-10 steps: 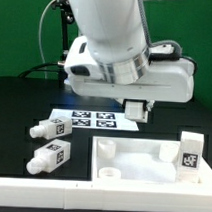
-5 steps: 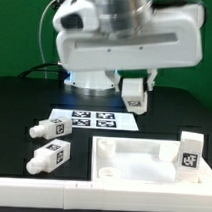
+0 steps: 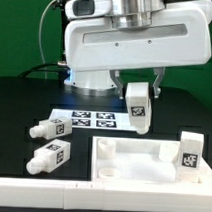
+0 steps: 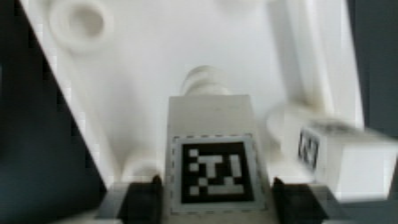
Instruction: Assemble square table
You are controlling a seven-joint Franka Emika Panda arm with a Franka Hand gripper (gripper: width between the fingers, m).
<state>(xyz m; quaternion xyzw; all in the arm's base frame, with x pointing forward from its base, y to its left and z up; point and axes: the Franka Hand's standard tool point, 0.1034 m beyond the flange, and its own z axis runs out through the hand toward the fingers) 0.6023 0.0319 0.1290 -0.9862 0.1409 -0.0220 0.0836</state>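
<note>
My gripper [image 3: 139, 91] is shut on a white leg [image 3: 139, 105] with a black-and-white tag and holds it upright in the air, above the white tray-like table top [image 3: 132, 163]. A second leg [image 3: 190, 152] stands upright in the top's corner at the exterior view's right. Two more legs [image 3: 48, 129] [image 3: 52, 157] lie on the black table at the left. In the wrist view the held leg [image 4: 217, 140] sits between my fingers [image 4: 143, 203], with the gripper [image 4: 217, 203] over the table top [image 4: 125, 90], a corner hole [image 4: 80, 20] and the standing leg [image 4: 342, 146].
The marker board [image 3: 93, 120] lies flat behind the table top. The large white robot base [image 3: 95, 79] stands at the back. A white ledge [image 3: 50, 197] runs along the front edge.
The arm has swung round and the held leg has gone up and slightly right, now hanging upright with its tag facing the exterior camera. The other parts have not moved.
</note>
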